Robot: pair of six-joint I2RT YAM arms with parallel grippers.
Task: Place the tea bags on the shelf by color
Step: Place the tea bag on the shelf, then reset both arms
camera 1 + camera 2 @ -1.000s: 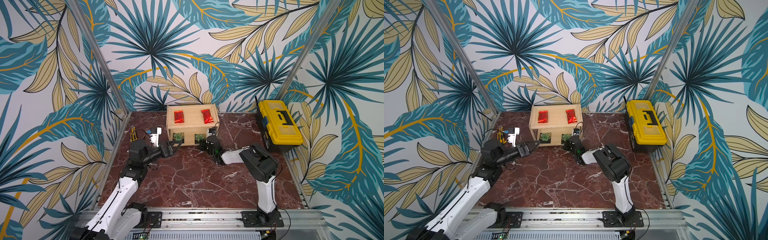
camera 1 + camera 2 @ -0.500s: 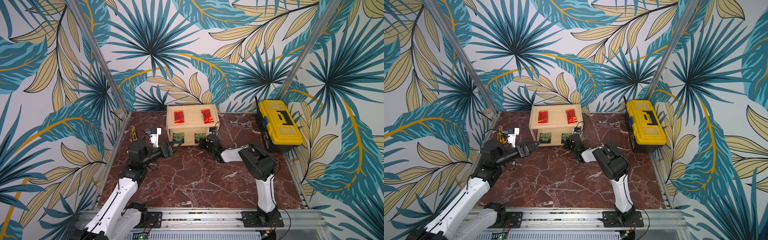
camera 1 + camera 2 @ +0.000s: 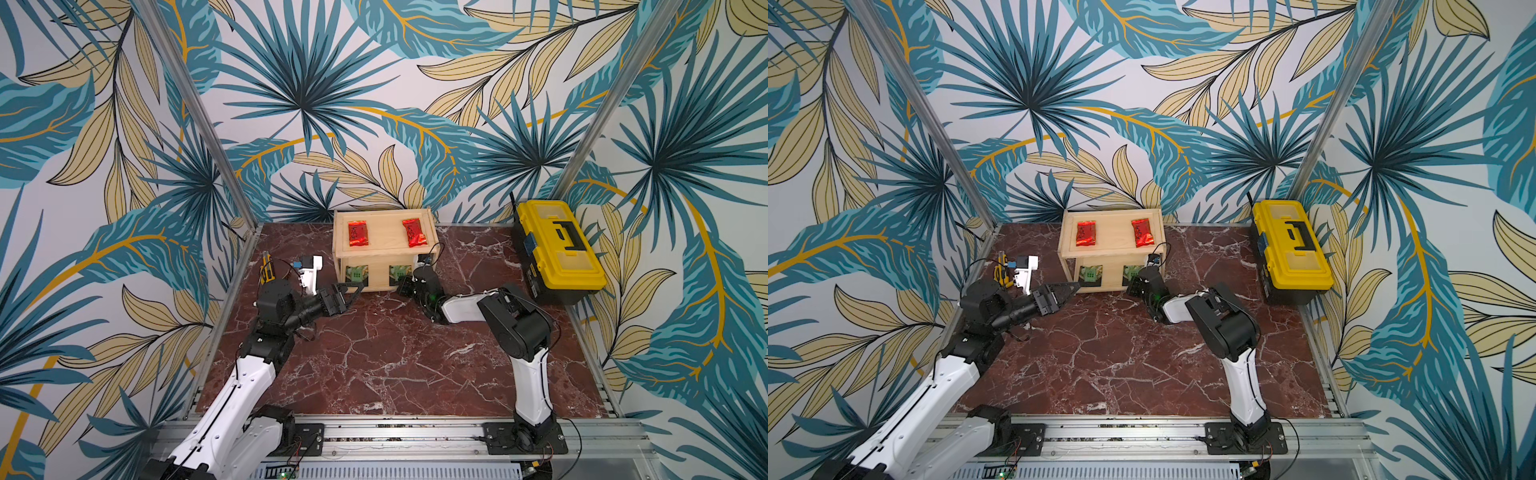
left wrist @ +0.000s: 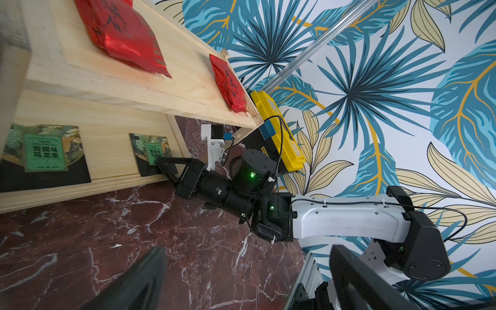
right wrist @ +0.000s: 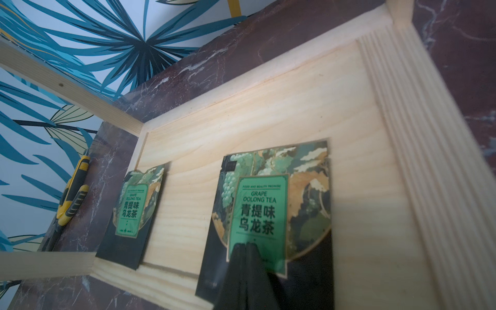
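Two shiny red foil packets (image 3: 358, 233) lie atop the pale-wood shelf (image 3: 384, 235).

open marble floor (image 3: 374, 353) mid-table, shelf (image 3: 384, 252) at back — lower tier low-roofed, toolbox (image 3: 557, 249) along right edge

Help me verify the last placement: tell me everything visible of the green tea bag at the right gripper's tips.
The green tea bag is a flat, squarish foil packet: green label reading GRAPE OOLONG TEA above Chinese characters, gold-and-green grape artwork, dark lower band. It lies face up on the pale wooden lower tier of the shelf, apart from the second green tea bag. The shut right gripper has its tips over the label's lower edge, apparently touching it.
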